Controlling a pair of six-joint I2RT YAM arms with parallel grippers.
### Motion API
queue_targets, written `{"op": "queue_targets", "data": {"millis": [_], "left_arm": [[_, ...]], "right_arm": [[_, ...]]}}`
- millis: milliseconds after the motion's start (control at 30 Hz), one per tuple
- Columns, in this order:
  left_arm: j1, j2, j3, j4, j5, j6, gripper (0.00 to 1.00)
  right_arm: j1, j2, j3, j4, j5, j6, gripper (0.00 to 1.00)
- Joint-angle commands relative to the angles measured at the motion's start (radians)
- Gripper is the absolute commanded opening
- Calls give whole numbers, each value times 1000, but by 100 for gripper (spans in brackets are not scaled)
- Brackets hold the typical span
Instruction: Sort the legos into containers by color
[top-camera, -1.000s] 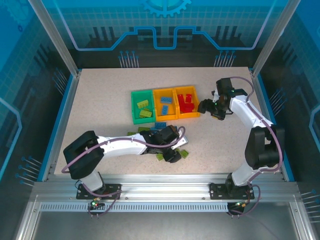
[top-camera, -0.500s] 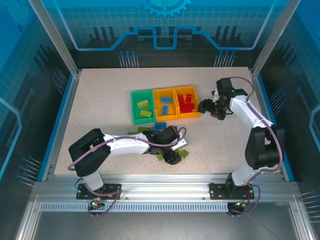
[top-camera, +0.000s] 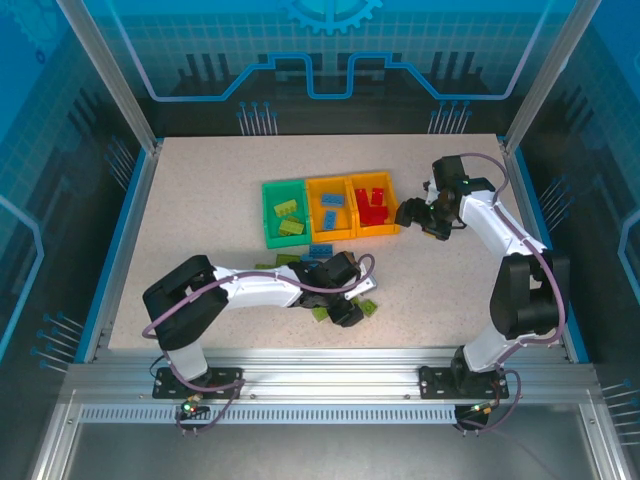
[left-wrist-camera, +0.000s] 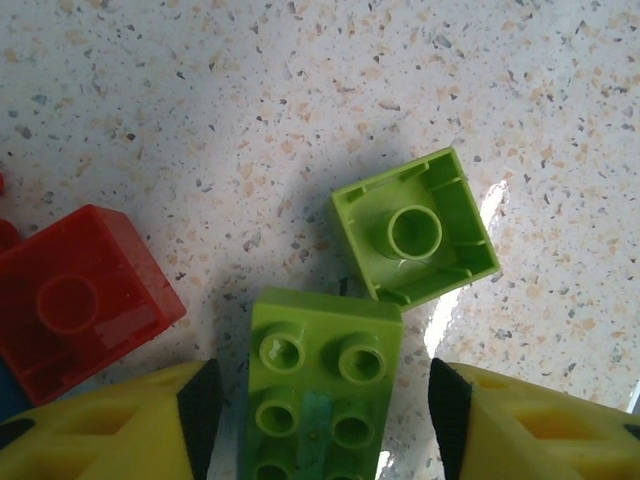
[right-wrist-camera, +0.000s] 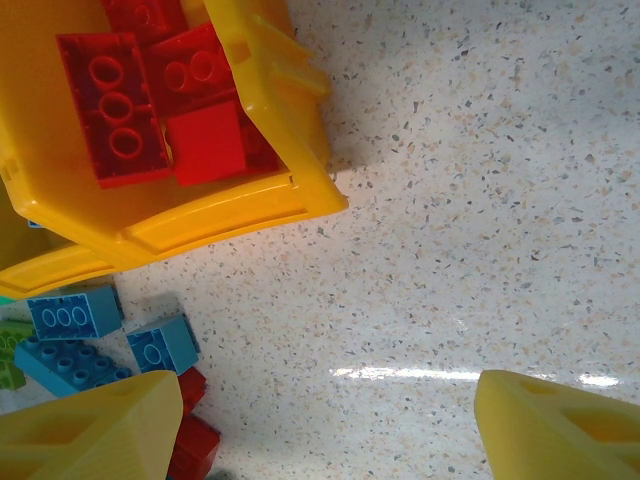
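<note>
1. Swings the left elbow a touch rightward since a second ago; keeps the left gripper (left-wrist-camera: 322, 410) low over the loose legos (top-camera: 320, 249) at the tabletop's (top-camera: 200, 200) front.
2. Spreads wide, straddling a studs-up lime green brick (left-wrist-camera: 318, 350); lined up for a pinch, seemingly, not yet closed.
3. Leaves an upturned green square (left-wrist-camera: 415, 228) and a red brick (left-wrist-camera: 80, 295) just beside, outside the jaws.
4. Parks the right gripper (right-wrist-camera: 320, 420) open and empty beside the orange bin (right-wrist-camera: 230, 215) of reds, probably out of the way.
5. Points to the green bin (top-camera: 268, 215), already holding greens, as the likely destination.
</note>
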Motion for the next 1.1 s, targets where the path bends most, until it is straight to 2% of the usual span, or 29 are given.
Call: {"op": "queue_targets", "data": {"millis": [0,133,300,667,1067], "left_arm": [[7,45,-8,-40,22,6,59],[7,43,-11,-41,12,4,54],[7,25,-9,-40,-7,3,38],[7,5,34,-68,-70,-11,38],[9,-89,92,-118,-107,-41,41]], "right_arm": [[-3,-30,6,-3,-4,-8,78],[-5,-31,5,-1,-6,-6,78],[-9,-32,2,5,-10,-1,79],[-12,-34,-4,6,-13,-3,79],[-10,-45,-38,22,-24,-4,79]]}}
